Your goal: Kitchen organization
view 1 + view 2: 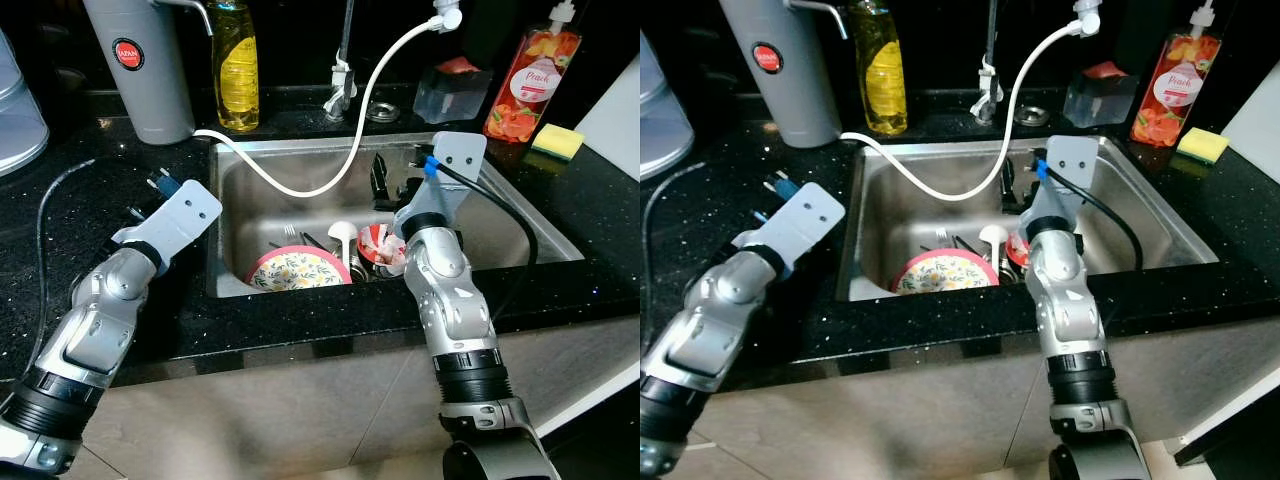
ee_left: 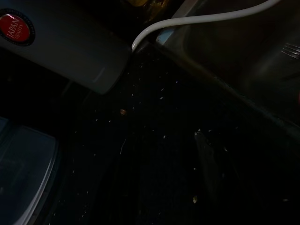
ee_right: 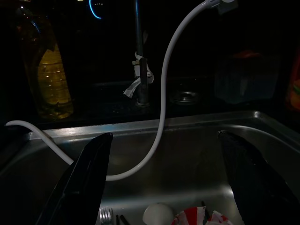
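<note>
We stand before a black speckled countertop [image 1: 120,190] with a stainless steel sink [image 1: 490,215] sunk into it; pale cabinet fronts [image 1: 300,400] run below the counter edge, and the backdrop beyond the counter is dark. In the basin lie a pink-rimmed floral plate [image 1: 297,270], a white ladle [image 1: 341,236], a red-and-white patterned cup [image 1: 383,247] and a fork beside a few dark utensil handles. A white hose [image 1: 370,95] loops from high on the right, down across the basin, to a grey canister with a red label [image 1: 140,65] on the left of the counter. Behind the sink rise the faucet [image 1: 343,75], a bottle of yellow liquid [image 1: 235,65], a clear container [image 1: 450,90], a peach soap dispenser [image 1: 520,85] and a yellow sponge [image 1: 557,141]; a translucent tub [image 1: 15,115] sits at the far left. Our right gripper [image 3: 164,187] hangs over the basin just above the cup and ladle, its fingers spread wide and grasping nothing; our left gripper [image 2: 206,159] hovers over the counter left of the sink, and we cannot tell how its fingers stand in the dark wrist view.
</note>
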Available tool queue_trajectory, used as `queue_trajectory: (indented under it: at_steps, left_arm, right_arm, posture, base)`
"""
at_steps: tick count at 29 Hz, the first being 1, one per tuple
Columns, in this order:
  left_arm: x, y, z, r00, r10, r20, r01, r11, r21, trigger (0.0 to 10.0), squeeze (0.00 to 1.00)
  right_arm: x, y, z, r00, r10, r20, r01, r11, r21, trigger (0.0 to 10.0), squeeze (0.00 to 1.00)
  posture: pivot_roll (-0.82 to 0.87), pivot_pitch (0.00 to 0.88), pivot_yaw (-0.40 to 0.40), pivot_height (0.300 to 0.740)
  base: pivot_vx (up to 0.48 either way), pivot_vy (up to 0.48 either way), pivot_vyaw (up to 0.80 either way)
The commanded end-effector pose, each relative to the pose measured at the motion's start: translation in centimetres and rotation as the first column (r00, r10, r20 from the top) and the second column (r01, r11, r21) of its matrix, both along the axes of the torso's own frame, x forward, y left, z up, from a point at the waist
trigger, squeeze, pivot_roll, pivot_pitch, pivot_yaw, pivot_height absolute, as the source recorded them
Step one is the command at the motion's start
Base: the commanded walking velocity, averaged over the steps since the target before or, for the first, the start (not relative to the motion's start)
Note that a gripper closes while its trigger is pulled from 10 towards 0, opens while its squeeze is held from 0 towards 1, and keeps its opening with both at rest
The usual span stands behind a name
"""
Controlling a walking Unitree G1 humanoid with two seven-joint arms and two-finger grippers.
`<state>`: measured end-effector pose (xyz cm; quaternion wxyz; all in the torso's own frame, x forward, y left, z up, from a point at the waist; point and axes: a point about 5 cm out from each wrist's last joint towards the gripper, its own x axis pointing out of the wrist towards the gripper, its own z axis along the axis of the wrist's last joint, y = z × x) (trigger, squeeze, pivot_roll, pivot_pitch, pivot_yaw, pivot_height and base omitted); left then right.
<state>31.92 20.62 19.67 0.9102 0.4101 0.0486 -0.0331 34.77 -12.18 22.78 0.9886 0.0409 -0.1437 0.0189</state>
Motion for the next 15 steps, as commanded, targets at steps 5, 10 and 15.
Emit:
queue_trajectory:
  at_steps: [5, 10, 15]
  left_arm:
    - [0.13, -0.29, -0.48, 1.000, 0.004, -0.017, -0.004, 1.000, 0.002, 10.0, 0.00]
    - [0.22, -0.33, -0.45, 1.000, 0.005, -0.017, -0.005, 1.000, 0.000, 10.0, 0.00]
    - [0.34, -0.43, -0.42, 1.000, 0.004, -0.016, -0.004, 1.000, 0.000, 10.0, 0.00]
  right_arm:
    - [-0.29, 0.10, 0.03, 1.000, 0.004, 0.004, -0.004, 1.000, -0.005, 10.0, 0.00]
    - [-0.37, -0.14, -0.04, 1.000, -0.004, 0.003, 0.004, 1.000, -0.006, 10.0, 0.00]
    - [-0.35, -0.31, -0.03, 1.000, -0.010, 0.002, 0.010, 1.000, -0.006, 10.0, 0.00]
  posture:
    - [0.09, 0.000, 0.005, 0.740]
    - [0.08, 0.000, 0.009, 0.740]
    - [0.08, 0.000, 0.011, 0.740]
  base:
    - [0.000, 0.000, 0.00]
    - [0.000, 0.000, 0.00]
    - [0.000, 0.000, 0.00]
